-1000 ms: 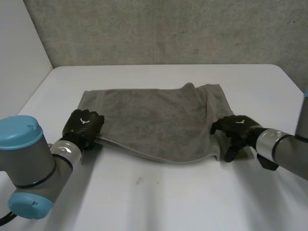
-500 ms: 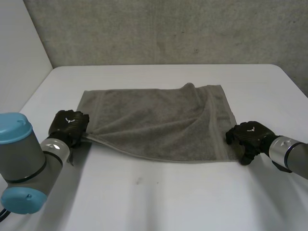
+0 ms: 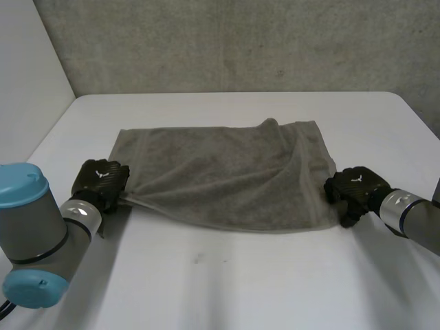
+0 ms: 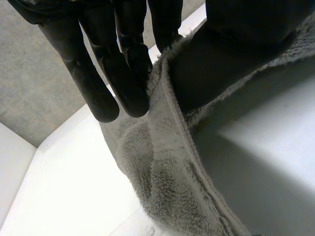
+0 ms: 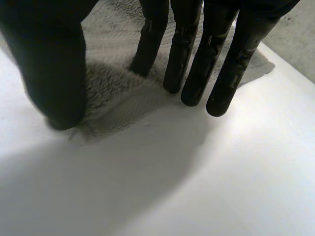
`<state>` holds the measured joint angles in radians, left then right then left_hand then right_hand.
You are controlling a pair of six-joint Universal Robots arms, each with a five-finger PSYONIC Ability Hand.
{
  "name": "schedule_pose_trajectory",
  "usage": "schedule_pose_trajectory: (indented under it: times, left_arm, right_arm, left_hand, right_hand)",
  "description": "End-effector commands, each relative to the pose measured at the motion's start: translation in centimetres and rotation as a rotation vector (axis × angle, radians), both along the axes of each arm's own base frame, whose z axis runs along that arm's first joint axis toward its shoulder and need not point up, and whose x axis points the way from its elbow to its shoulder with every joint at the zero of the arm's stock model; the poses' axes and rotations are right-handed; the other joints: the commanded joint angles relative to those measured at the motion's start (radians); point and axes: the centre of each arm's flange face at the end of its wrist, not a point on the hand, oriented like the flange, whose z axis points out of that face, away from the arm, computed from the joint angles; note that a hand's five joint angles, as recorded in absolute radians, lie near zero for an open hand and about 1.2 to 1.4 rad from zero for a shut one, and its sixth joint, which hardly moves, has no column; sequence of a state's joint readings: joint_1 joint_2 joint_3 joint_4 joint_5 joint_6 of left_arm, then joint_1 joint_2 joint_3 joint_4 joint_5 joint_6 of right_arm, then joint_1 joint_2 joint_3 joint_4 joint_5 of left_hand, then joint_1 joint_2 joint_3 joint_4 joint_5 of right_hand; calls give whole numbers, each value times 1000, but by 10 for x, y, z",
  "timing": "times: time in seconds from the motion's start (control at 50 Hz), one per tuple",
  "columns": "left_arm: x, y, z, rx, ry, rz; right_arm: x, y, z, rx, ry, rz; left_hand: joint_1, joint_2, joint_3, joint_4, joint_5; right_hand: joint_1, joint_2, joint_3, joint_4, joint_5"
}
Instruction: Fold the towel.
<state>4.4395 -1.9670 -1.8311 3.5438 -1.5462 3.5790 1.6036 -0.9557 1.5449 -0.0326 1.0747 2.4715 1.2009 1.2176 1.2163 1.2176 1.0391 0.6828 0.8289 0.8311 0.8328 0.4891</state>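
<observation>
Our left robot hand (image 3: 102, 180) grips the grey towel (image 3: 220, 175) at the corner nearest to it. From the left wrist, we see straight fingers (image 4: 123, 73) on one side of the hemmed edge and the thumb (image 4: 246, 19) on the other, pinching the cloth between them. Creases run from this hand across the towel.

Our right robot hand (image 3: 354, 189) rests open at the towel's opposite near corner. From the right wrist, its straight fingertips (image 5: 189, 83) touch the cloth, and the thumb (image 5: 51, 73) sits apart from them over the towel's edge. The towel under this palm is bunched up.

Beyond both hands, the towel spreads wide across the middle of the white desk (image 3: 261, 275), with a small raised fold on its far edge, closer to the right hand. A grey wall (image 3: 240, 41) stands behind the desk.
</observation>
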Motion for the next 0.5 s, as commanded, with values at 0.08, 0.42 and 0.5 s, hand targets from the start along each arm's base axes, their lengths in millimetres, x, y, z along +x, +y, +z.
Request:
schedule_pose_trajectory:
  times: [0.08, 0.42, 0.5]
  left_arm:
    - [0, 1, -1, 3, -1, 0]
    - [1, 1, -11, 30, -15, 6]
    - [3, -3, -18, 44, -25, 13]
  right_arm:
    - [8, -5, 8, -21, -26, 7]
    - [4, 3, 31, -71, -26, -4]
    - [-12, -2, 41, -89, -19, -53]
  left_hand:
    - [195, 179, 180, 179, 183]
    - [-697, -713, -712, -713, -709]
    - [-726, -743, -742, -743, -739]
  right_hand:
    - [277, 131, 129, 127, 296]
    - [713, 567, 565, 563, 733]
    - [713, 567, 565, 563, 733]
